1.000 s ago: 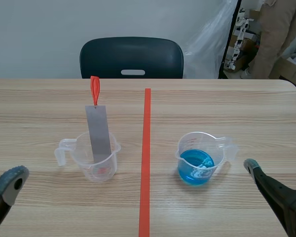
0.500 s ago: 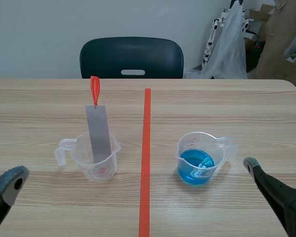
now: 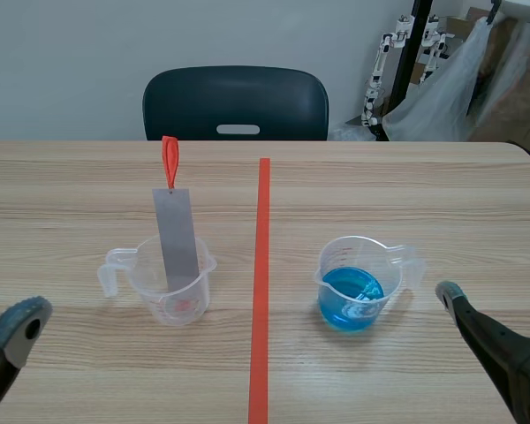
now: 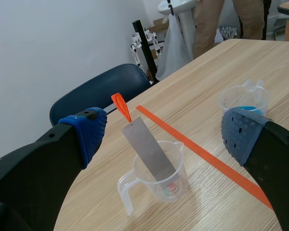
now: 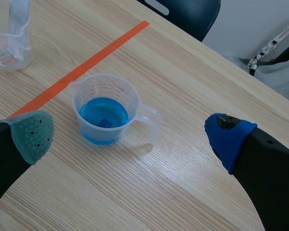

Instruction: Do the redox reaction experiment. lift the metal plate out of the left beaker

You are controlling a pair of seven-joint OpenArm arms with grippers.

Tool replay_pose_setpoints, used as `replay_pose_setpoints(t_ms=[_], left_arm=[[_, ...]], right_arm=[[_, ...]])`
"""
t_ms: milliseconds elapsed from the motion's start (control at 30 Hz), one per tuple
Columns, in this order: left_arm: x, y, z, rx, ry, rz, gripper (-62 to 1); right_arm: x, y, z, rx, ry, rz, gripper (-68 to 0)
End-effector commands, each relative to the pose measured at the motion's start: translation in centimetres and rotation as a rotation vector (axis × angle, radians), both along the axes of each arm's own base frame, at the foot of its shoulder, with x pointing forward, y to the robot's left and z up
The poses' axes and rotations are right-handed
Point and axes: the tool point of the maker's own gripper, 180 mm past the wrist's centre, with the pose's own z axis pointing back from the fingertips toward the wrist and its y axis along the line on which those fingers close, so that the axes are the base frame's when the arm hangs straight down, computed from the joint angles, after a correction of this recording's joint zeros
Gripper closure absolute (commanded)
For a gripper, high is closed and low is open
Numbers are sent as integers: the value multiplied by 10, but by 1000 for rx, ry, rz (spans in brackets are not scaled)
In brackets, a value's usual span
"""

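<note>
One metal plate (image 3: 177, 234) in left beaker (image 3: 204, 296), blue liquid (image 3: 352, 300) in right beaker (image 3: 354, 251)

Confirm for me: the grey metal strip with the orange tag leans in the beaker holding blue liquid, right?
Not quite. The metal strip with the orange tag leans in the left beaker, which has no blue liquid. The blue liquid is in the right beaker, without a strip. The scene view shows it.

Two clear plastic beakers (image 3: 172, 305) (image 3: 352, 300), one grey metal plate (image 3: 178, 238), one dark blue chair (image 3: 236, 103).
</note>
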Motion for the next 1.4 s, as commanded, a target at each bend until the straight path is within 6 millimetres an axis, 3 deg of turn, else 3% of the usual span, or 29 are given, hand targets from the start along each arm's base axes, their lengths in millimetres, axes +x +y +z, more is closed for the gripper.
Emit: replay_pose_setpoints(t_ms=[0, 433, 633, 800, 1033, 1367], left_arm=[[0, -2, 8, -21, -21, -4, -508], [0, -2, 8, -21, -18, -5, -508], [-1, -1, 2, -24, 4, -13, -508], [-3, 5, -19, -32, 67, -23, -508], [-6, 24, -47, -78, 92, 9, -508], [-28, 34, -101, -231, 143, 86, -508]], right_arm=[[6, 5, 16, 12, -55, 16, -679], [7, 5, 16, 12, -57, 17, -679], [17, 5, 19, 3, -48, 31, -679], [32, 5, 25, -5, -31, 51, -679], [54, 12, 54, 28, -78, 110, -679], [53, 52, 77, 9, -105, 386, -679]])
